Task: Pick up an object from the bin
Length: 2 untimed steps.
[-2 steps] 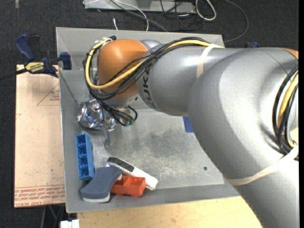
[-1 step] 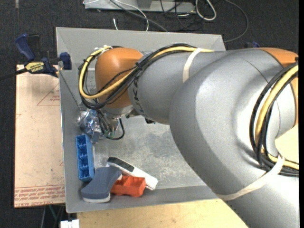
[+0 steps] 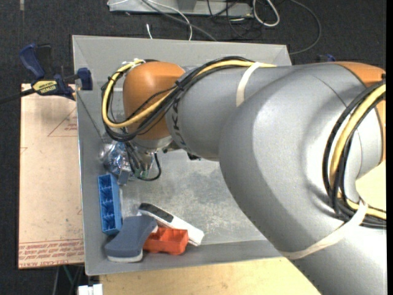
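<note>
Little to read: one run of dark letters on my own arm, a yellow label on the blue clamp and faint red print on the cardboard.

The dark lettering (image 3: 175, 120) runs up the grey casing of my arm (image 3: 209, 121), just beside the orange cover (image 3: 150, 97) above my hand (image 3: 134, 163). Yellow and black cables (image 3: 144, 117) cross part of it. I make out only blocky capital strokes; it may be the maker's name, but I cannot read it. On the things in the bin (image 3: 184, 195), namely the blue tray (image 3: 110, 203), grey-blue pad (image 3: 130, 238), orange piece (image 3: 167, 241) and white strip (image 3: 175, 221), I can read no print or number.
</note>
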### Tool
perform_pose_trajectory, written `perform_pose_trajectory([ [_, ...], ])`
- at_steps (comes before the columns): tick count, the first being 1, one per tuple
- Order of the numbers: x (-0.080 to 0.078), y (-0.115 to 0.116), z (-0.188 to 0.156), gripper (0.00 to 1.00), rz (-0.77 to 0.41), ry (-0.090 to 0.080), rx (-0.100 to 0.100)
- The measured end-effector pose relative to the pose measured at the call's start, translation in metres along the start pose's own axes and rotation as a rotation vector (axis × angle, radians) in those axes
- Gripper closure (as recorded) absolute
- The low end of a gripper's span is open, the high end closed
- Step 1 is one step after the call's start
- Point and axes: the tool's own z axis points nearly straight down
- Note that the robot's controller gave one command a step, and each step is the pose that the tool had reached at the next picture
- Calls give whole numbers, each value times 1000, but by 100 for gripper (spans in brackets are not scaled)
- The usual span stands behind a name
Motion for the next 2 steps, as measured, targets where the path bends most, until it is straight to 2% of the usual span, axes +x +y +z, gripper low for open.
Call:
perform_pose_trajectory([
  [1,4,-1,-33,100,-1,13,6],
  [2,3,-1,-73,100,-1,12,5],
])
